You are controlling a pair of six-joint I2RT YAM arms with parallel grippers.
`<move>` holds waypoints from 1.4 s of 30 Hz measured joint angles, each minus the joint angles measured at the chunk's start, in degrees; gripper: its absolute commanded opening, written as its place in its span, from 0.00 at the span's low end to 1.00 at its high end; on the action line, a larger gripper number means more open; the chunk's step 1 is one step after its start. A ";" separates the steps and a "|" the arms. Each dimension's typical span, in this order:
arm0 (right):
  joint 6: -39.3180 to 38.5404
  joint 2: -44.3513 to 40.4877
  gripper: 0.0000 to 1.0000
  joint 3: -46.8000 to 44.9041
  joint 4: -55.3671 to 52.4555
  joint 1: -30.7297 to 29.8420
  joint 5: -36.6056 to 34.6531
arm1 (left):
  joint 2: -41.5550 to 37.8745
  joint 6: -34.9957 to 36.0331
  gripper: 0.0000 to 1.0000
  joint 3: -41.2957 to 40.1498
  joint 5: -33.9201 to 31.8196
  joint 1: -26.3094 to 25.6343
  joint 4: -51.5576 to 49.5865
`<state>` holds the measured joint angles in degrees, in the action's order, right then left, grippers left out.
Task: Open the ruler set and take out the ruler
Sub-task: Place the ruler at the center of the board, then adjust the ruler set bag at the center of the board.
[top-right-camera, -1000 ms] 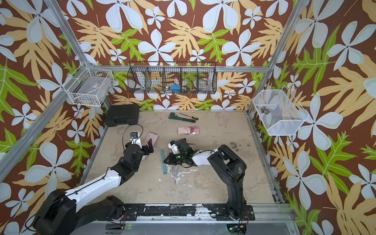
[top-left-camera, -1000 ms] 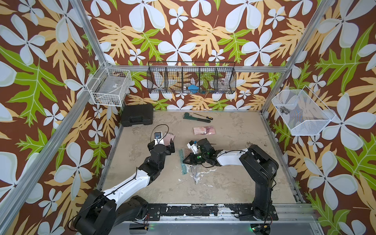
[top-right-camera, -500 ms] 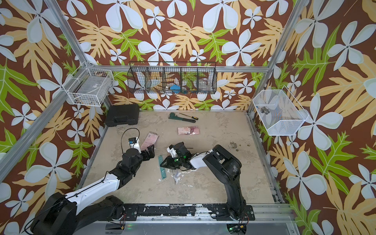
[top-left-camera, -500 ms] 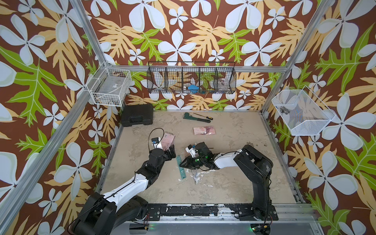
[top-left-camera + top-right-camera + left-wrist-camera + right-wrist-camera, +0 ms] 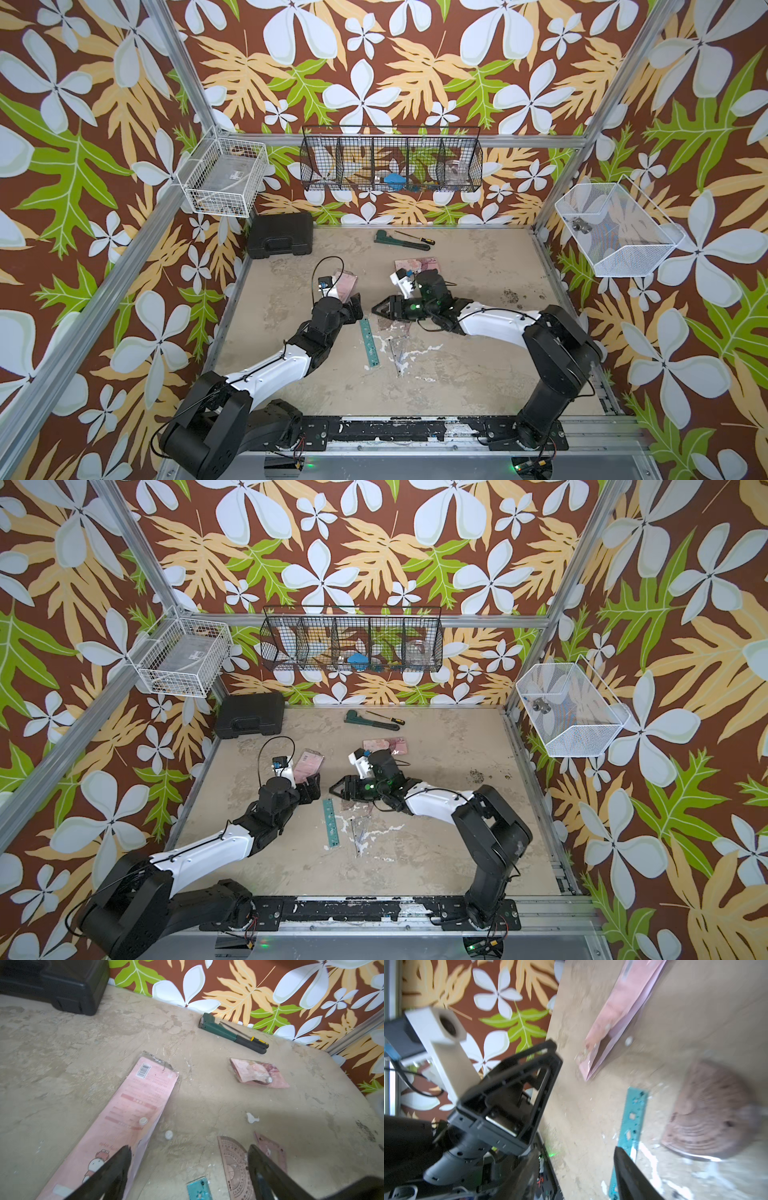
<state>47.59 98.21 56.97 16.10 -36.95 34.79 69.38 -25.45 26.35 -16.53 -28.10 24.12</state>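
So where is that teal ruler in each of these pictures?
Top view: teal ruler lies on the table, centre.
Top view: same spot.
Left wrist: only its end shows, beside the protractor.
Right wrist: its length shows, beside the protractor.
Shared landmark: the pink package.

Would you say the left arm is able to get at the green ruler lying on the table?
Probably yes. The ruler lies flat in the open just beside the left gripper, whose jaws stand open and empty; nothing covers it. The right gripper near its far end might crowd the approach.
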 measured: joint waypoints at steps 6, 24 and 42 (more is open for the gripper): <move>-5.31 -1.81 0.64 3.69 -2.80 13.38 -5.57 | 6.08 0.81 0.82 9.64 2.45 -0.13 1.86; -33.33 40.46 0.60 63.63 -37.48 15.96 -19.28 | 23.63 -0.98 0.75 21.00 14.56 -0.22 1.81; -37.59 56.46 0.58 79.34 -39.52 13.18 -25.79 | 9.86 0.20 0.74 5.16 13.46 -0.22 2.25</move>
<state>10.00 154.67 136.31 -23.42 -23.77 8.99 79.24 -25.26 31.51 -3.07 -28.32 26.37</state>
